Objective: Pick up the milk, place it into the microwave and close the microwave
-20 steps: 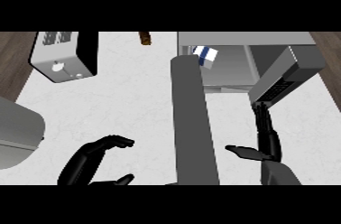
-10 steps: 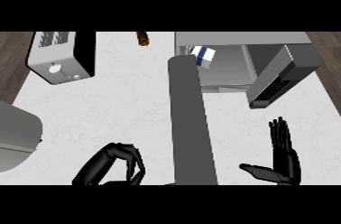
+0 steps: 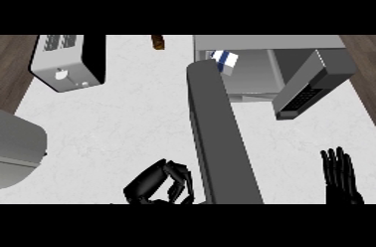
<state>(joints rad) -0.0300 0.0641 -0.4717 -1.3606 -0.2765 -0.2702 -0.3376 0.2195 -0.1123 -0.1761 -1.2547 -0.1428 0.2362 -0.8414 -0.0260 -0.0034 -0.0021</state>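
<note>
Curling empty: left hand point(image 3: 158, 184) fingers; right hand point(image 3: 340, 177) fingers straight, touching nothing.

Kitchen: white counter point(image 3: 132, 121), open microwave point(image 3: 294, 76), probably toaster point(image 3: 70, 61).

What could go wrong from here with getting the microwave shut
The milk sits just inside the microwave, near the opening, so a swinging door might clip it. The door is wide open, and the right hand rests open low by the view's edge, far from it. The left hand is curled, holding nothing.
</note>
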